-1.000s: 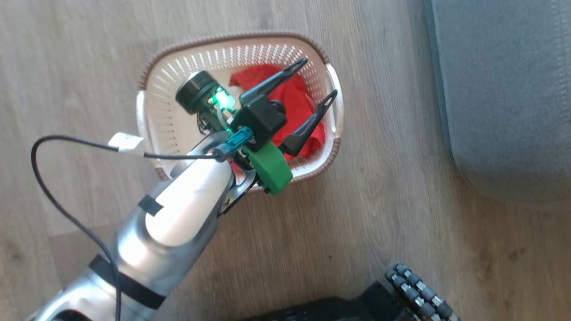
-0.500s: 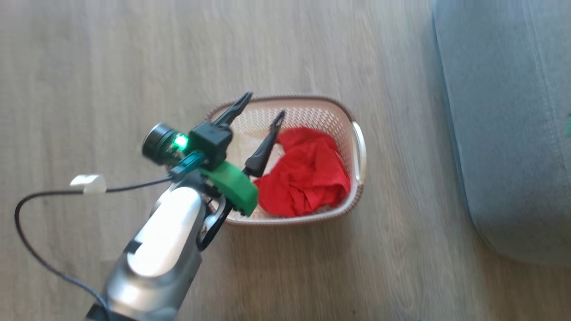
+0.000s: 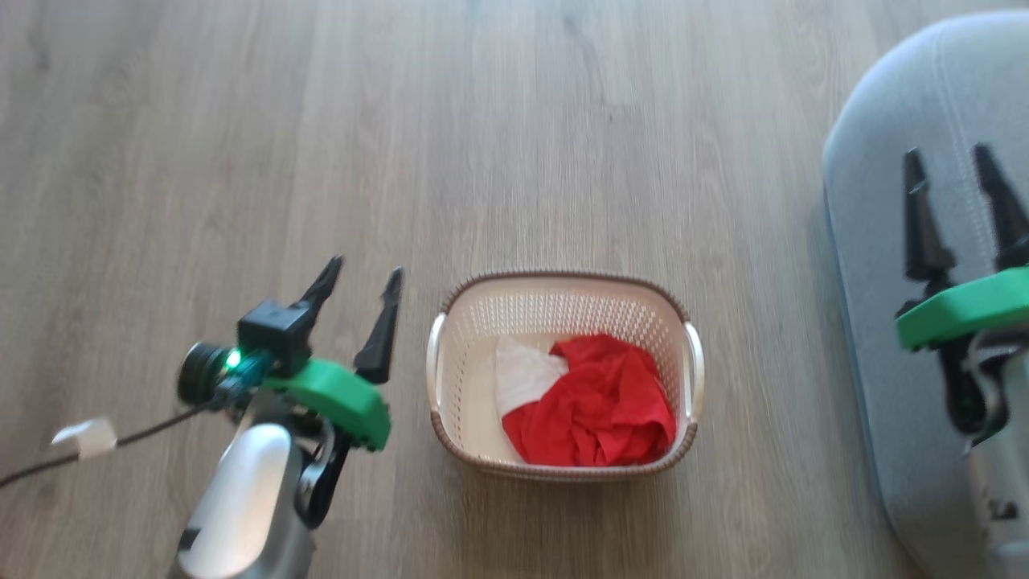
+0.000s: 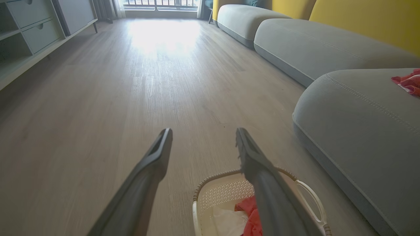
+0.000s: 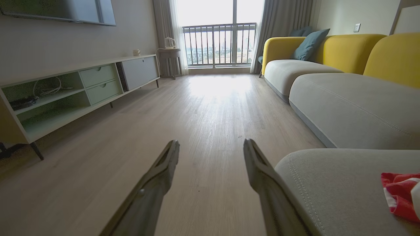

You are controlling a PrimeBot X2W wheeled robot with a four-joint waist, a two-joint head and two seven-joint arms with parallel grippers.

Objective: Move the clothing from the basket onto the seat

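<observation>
- Head view: the clothing [image 3: 595, 410] sits bunched in the basket [image 3: 563, 276]. The left gripper [image 3: 364, 269] is beside the basket and the right gripper [image 3: 947, 157] is over the seat [image 3: 876, 209]. Both are spread wide and empty, I'd guess parked before a reach.
- Left wrist view: a finger covers some of the red fabric, and the basket is cropped.
- Right wrist view: a red-and-white cloth [image 5: 398, 193] lies on the seat, cut off at the edge.

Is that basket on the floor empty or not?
Not empty. Crumpled red clothing with a white panel lies on the bottom of the basket, toward its right side in the head view.
</observation>
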